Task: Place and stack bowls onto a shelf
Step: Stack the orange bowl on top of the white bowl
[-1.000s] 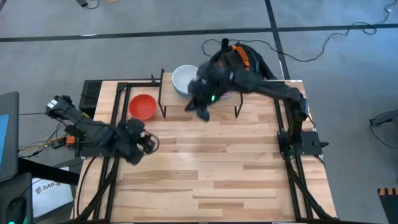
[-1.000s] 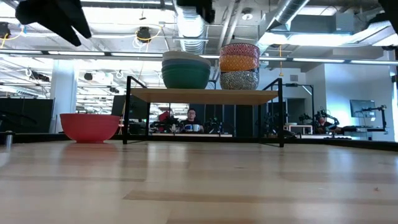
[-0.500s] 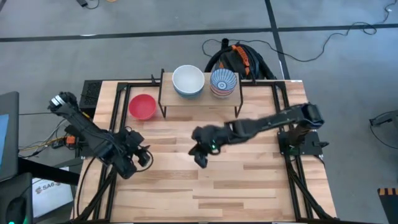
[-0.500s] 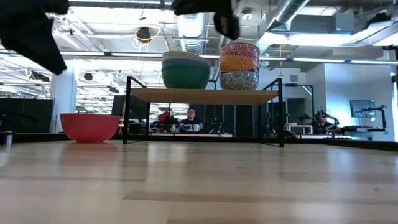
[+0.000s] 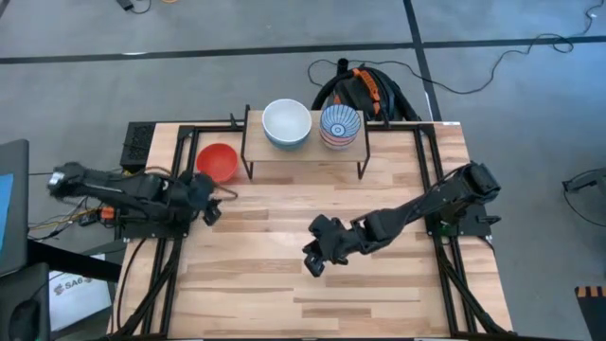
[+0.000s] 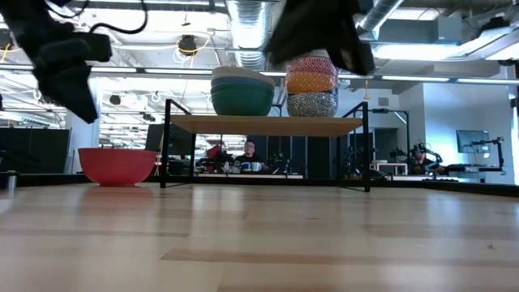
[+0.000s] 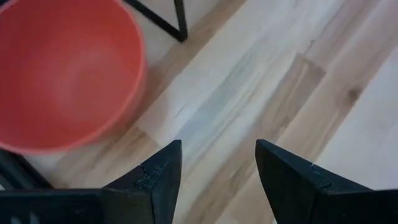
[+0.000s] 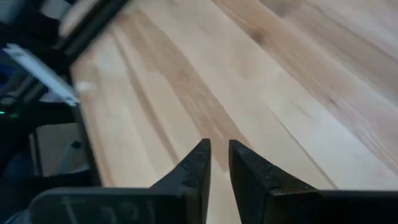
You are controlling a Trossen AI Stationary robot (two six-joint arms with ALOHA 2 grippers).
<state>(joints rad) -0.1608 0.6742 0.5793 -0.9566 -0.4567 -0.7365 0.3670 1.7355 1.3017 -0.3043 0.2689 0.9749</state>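
Since a second ago my right gripper (image 5: 315, 259) has pulled back from the shelf (image 5: 303, 152) to mid-table, and my left gripper (image 5: 206, 192) has swung toward the red bowl (image 5: 217, 162).

From above, that bowl sits on the table just left of the shelf.

At table height, two stacks (image 6: 242, 90) already stand on the board.

My left wrist shows fingers (image 7: 152, 180) spread, bowl near.

My right wrist shows fingers (image 8: 194, 168) nearly pressed together, empty.

Risk, I judge: I clip the rim and shove the bowl against the shelf leg.
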